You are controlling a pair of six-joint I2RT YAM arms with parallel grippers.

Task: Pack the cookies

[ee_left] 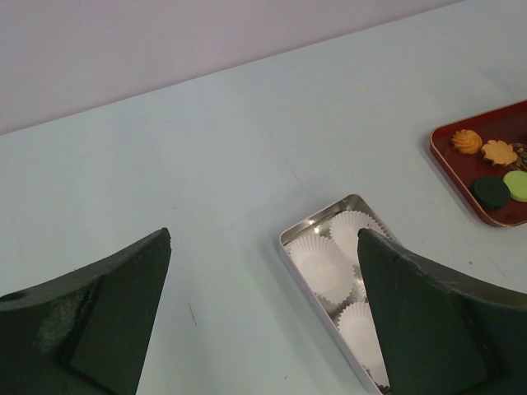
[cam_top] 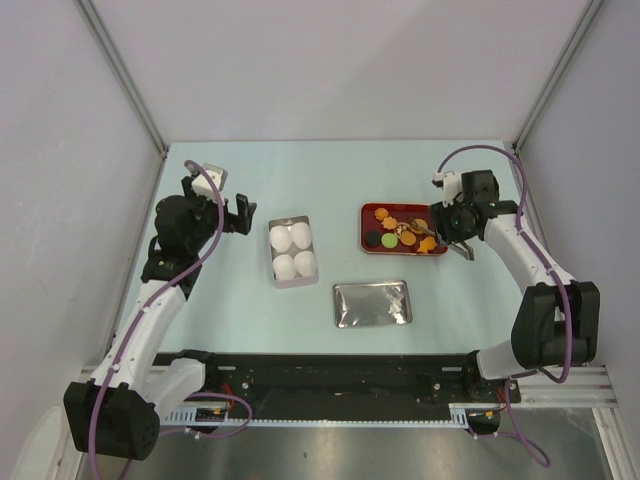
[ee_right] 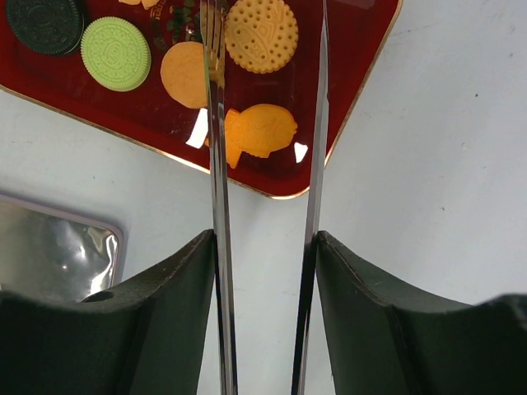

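Note:
The cookies (cam_top: 402, 231) lie on a red tray (cam_top: 366, 228): orange, tan, green and black ones. My right gripper (cam_top: 452, 236) hangs at the tray's right end, shut on metal tongs (ee_right: 216, 164) held between its fingers. The two tong blades stand apart and reach out over the tray. A fish-shaped orange cookie (ee_right: 263, 130) shows between them, with a dotted tan cookie (ee_right: 262, 33) beyond. The blade tips run out of the right wrist view. My left gripper (cam_top: 243, 214) is open and holds nothing, left of a tin (cam_top: 292, 278) lined with white paper cups (ee_left: 325, 259).
A shiny rectangular lid (cam_top: 372, 303) lies flat on the table in front of the tray, its corner (ee_right: 49, 247) near the right gripper. Grey walls close in the table on three sides. The tin's rim (ee_left: 284, 243) is partly hidden by the left gripper's right finger in the left wrist view.

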